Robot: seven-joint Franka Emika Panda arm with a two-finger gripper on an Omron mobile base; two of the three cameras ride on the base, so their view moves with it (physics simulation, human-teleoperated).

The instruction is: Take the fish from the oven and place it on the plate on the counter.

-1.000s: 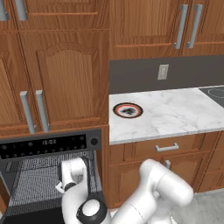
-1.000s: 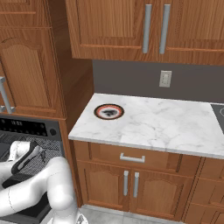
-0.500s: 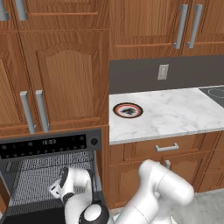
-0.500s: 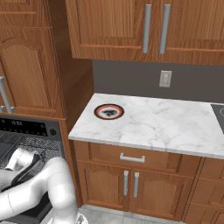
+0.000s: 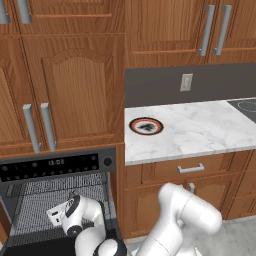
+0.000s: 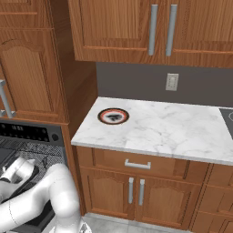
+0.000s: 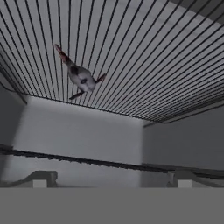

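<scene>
The fish (image 7: 81,76) lay on the oven's (image 5: 55,167) wire rack (image 7: 144,57), ahead of the end effector (image 7: 109,181) and off to one side, its long axis slanting across the bars. The end effector stood released, grasping nothing.

end effector (image 7: 111,181) lower and drawn back toward oven (image 5: 55,167) opening, wrist tilted over

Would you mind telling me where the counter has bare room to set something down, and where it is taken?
The counter is bare marble from the plate rightward to the cooktop corner, and along its front edge. The back left corner is taken by the plate, whose centre bears no food. On the oven rack, the fish lies alone on open wire.
</scene>
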